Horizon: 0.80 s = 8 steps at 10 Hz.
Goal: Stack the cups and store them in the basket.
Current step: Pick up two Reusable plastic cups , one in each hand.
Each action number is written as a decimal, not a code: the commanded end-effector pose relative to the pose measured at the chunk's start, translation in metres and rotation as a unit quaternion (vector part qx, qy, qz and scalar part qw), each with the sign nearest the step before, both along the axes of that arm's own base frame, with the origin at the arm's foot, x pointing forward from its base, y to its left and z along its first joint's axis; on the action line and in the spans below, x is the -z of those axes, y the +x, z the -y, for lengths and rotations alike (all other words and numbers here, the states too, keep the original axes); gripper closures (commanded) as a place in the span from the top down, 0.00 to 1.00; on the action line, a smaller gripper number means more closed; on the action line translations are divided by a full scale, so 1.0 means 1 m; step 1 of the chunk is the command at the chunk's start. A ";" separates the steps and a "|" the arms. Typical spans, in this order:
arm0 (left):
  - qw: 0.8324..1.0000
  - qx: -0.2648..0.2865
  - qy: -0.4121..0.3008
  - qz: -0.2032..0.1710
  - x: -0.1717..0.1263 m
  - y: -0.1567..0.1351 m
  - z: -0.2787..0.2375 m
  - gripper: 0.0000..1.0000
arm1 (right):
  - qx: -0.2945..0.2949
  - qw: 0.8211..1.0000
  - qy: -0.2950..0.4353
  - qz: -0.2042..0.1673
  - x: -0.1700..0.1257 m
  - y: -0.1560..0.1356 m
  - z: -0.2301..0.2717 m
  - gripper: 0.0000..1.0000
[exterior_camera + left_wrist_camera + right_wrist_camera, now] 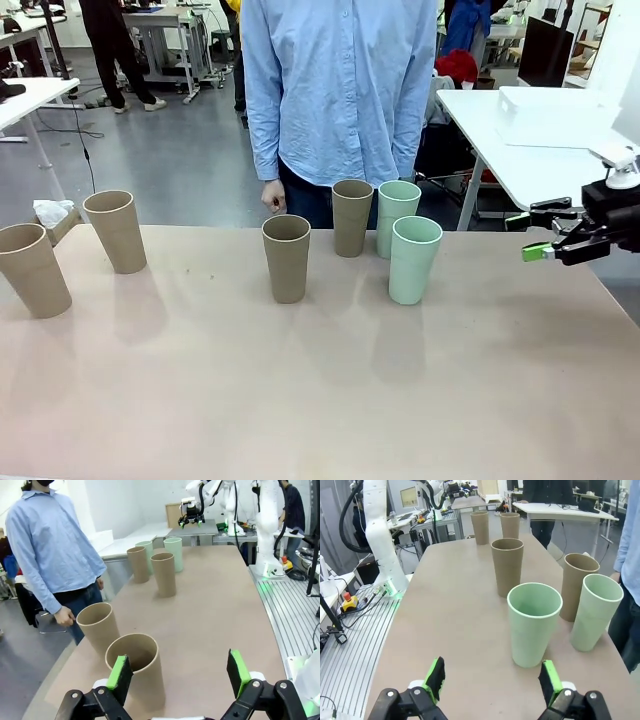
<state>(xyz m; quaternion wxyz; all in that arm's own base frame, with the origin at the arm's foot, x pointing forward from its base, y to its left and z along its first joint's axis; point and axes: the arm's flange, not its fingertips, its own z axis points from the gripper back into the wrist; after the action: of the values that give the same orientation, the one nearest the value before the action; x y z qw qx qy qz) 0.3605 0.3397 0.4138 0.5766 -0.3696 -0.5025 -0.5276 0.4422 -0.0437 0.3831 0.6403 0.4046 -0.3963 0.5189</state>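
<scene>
Right wrist view: both my jaws apart, right pair facing mint cup (534, 625). Nothing stacked yet; reckon I close in, grab.

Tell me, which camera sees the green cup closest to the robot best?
The right wrist view: the nearer mint cup stands large just ahead of the open right gripper, its rim and inside showing. The front view shows it whole, from the side. The left wrist view shows it small, far down the table.
</scene>
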 end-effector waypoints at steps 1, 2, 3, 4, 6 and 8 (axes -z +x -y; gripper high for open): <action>1.000 0.005 -0.007 -0.005 0.004 0.001 0.001 1.00 | -0.001 1.000 -0.001 -0.003 0.004 0.001 -0.002 1.00; 0.999 0.021 -0.023 0.010 0.013 0.026 -0.003 1.00 | -0.013 1.000 0.014 0.009 0.022 0.011 -0.015 1.00; 0.998 0.040 -0.039 0.009 0.021 0.032 -0.011 1.00 | -0.023 0.999 0.037 0.017 0.039 0.018 -0.023 1.00; 0.997 0.048 -0.054 0.019 0.029 0.034 -0.021 1.00 | -0.026 0.998 0.050 0.021 0.057 0.025 -0.030 1.00; 0.996 0.061 -0.065 0.008 0.060 0.052 -0.033 1.00 | -0.014 0.996 0.074 0.038 0.089 0.043 -0.044 1.00; 0.991 0.091 -0.096 0.018 0.090 0.068 -0.041 1.00 | -0.003 0.994 0.093 0.049 0.109 0.062 -0.055 1.00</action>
<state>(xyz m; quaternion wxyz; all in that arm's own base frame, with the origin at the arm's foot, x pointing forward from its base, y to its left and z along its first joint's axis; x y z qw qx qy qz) 0.4225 0.3481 0.3168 0.5104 -0.4445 -0.5191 -0.5220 0.4889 0.0062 0.2746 0.5938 0.4421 -0.4488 0.5005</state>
